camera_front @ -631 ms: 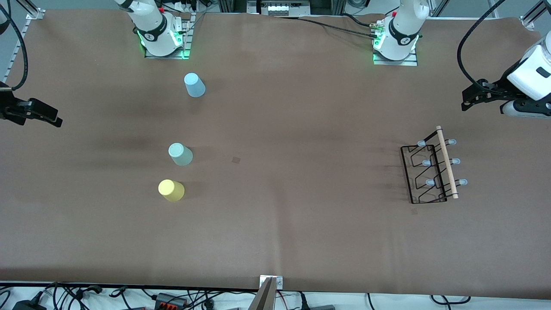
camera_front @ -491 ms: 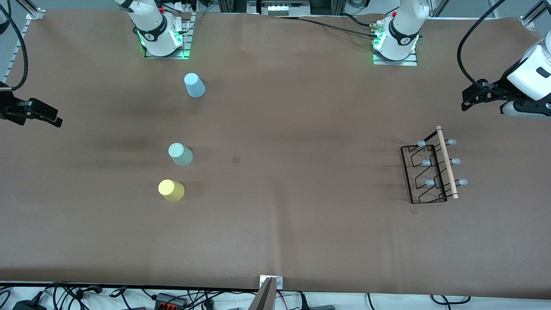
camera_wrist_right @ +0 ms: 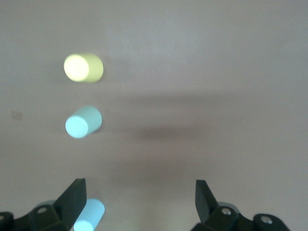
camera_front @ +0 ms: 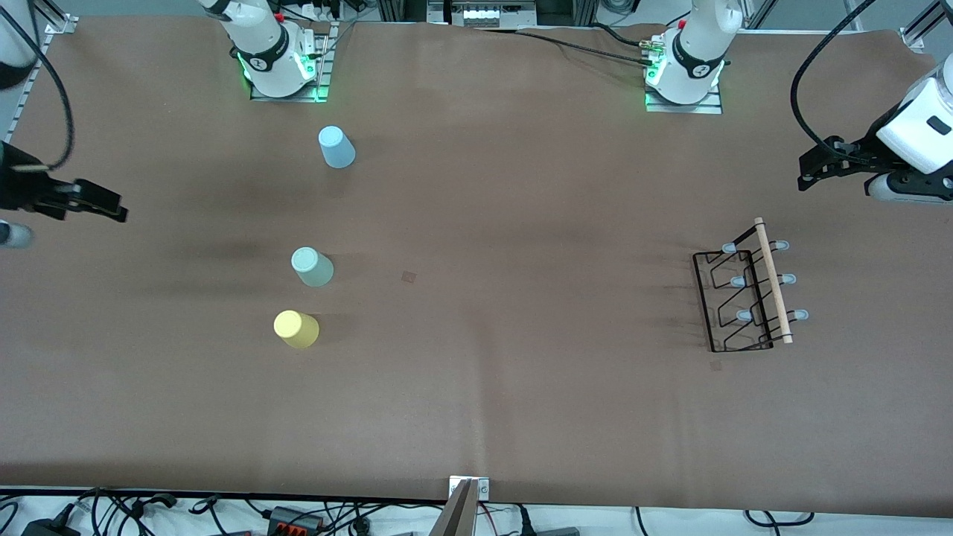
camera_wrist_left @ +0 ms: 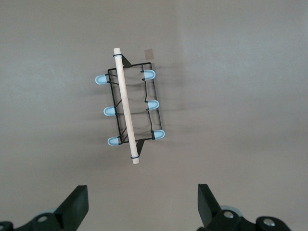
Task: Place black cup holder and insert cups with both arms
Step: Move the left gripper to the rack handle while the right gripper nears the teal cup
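Note:
The black cup holder (camera_front: 747, 296) stands on the brown table toward the left arm's end, its wooden rod (camera_wrist_left: 124, 105) on top, also seen as a rack (camera_wrist_left: 150, 114) in the left wrist view. My left gripper (camera_front: 808, 175) hangs open over the table near it, gripper (camera_wrist_left: 143, 204) empty. Three cups stand toward the right arm's end: light blue (camera_front: 336, 147), mint (camera_front: 311, 266) nearer the camera, yellow (camera_front: 295, 329) nearest. My right gripper (camera_front: 112, 211) hovers open over that end's edge; from gripper (camera_wrist_right: 139, 199) I see the yellow cup (camera_wrist_right: 83, 68), mint cup (camera_wrist_right: 83, 122) and blue cup (camera_wrist_right: 90, 214).
Both arm bases (camera_front: 279, 63) (camera_front: 689, 71) stand at the table's edge farthest from the camera. A small dark mark (camera_front: 408, 276) lies mid-table. Cables (camera_front: 298, 517) run along the edge nearest the camera.
My right gripper has shifted a little inward over the table toward the cups. The left arm, the rack and the cups have not moved.

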Robot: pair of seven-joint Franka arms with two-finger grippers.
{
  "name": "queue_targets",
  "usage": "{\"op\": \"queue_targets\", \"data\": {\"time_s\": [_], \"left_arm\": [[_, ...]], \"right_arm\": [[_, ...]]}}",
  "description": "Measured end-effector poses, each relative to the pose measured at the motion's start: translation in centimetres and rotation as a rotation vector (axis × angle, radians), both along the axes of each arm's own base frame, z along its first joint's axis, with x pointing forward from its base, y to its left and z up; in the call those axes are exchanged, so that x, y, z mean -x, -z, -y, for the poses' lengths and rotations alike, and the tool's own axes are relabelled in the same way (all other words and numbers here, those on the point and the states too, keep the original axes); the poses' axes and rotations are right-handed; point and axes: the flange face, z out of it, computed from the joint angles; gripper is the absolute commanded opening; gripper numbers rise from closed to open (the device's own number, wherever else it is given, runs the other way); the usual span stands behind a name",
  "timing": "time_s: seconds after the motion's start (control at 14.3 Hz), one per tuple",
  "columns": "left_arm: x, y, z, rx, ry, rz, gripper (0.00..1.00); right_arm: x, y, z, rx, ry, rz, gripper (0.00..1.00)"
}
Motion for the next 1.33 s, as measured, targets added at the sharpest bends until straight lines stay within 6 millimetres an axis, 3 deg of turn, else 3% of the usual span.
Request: {"op": "queue_targets", "data": {"time_s": [0.14, 0.42, 0.7, 0.91, 1.05, 1.19, 1.33], "left_arm": [[0.0, 0.0, 0.0, 0.0, -0.001, -0.004, 1.0], [0.7, 0.8, 0.0, -0.002, -0.001, -0.078, 1.0], [0.5, 2.4, -0.2, -0.002, -0.004, -0.141, 1.0], [-0.7, 5.1, -1.8, 0.0, -0.031, -0.191, 1.0], [-1.7, 7.3, -2.6, 0.001, -0.045, -0.228, 1.0], [-2.8, 10.3, -3.3, 0.003, -0.058, -0.274, 0.99], [-4.3, 12.9, -3.8, -0.007, -0.065, -0.261, 0.99]], "right_arm": [[-0.7, 3.2, -1.0, -0.003, -0.017, -0.052, 1.0], [-1.3, 9.3, -5.2, 0.003, -0.048, -0.004, 1.0], [0.7, 14.9, -7.4, 0.016, 0.04, 0.049, 1.0], [3.0, 18.7, -9.3, 0.013, 0.064, 0.111, 1.0], [4.1, 20.2, -10.0, 0.013, 0.071, 0.117, 1.0], [4.5, 20.3, -10.3, 0.017, 0.113, 0.114, 1.0], [4.8, 20.3, -12.2, 0.019, 0.133, 0.114, 1.0]]}}
